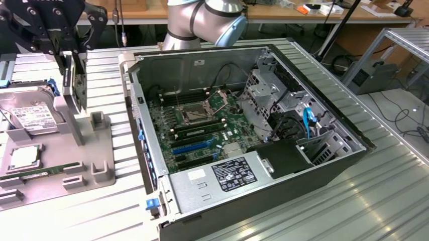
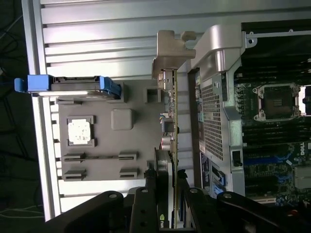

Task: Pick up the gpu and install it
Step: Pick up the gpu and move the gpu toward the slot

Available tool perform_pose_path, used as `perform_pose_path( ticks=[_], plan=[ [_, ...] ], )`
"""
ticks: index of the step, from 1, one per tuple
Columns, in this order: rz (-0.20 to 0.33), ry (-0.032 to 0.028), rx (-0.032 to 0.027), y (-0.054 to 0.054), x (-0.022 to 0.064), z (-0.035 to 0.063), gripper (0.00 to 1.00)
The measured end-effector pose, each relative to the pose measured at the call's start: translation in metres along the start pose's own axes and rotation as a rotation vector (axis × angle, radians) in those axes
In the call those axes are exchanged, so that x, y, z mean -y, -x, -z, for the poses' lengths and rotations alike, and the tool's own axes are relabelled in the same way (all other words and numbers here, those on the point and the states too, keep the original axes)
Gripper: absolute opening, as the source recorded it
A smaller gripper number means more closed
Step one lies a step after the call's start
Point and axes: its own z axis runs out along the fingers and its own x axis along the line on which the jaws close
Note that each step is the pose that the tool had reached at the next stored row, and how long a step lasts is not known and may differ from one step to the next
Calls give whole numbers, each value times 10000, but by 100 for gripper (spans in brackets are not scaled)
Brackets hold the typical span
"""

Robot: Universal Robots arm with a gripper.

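The gpu (image 1: 77, 98) stands on edge, a thin dark card at the exterior view's left, over the grey holder tray (image 1: 60, 170). My black gripper (image 1: 75, 75) comes down from above, one finger on each face, shut on the card. In the wrist view the gpu (image 2: 172, 116) shows edge-on, its silver bracket (image 2: 170, 53) at the far end and my gripper (image 2: 167, 194) clamping the black end. The open computer case (image 1: 268, 55) lies beside it, motherboard (image 1: 194, 130) exposed with a blue slot (image 1: 191, 145). The card is clear of the tray.
The tray also holds a silver hard drive (image 1: 30, 118) with blue rails, a processor chip (image 1: 23, 158) and a memory stick (image 1: 33, 173). A grey post (image 1: 97, 120) stands near the card. The case wall (image 2: 214, 111) is close beside the gpu. Ribbed aluminium table (image 1: 375, 201) extends right.
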Motion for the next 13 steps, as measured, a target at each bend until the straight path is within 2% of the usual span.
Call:
perform_pose_path(
  ticks=[13],
  plan=[
    [0, 5, 1, 3, -2, 110, 27]
  ],
)
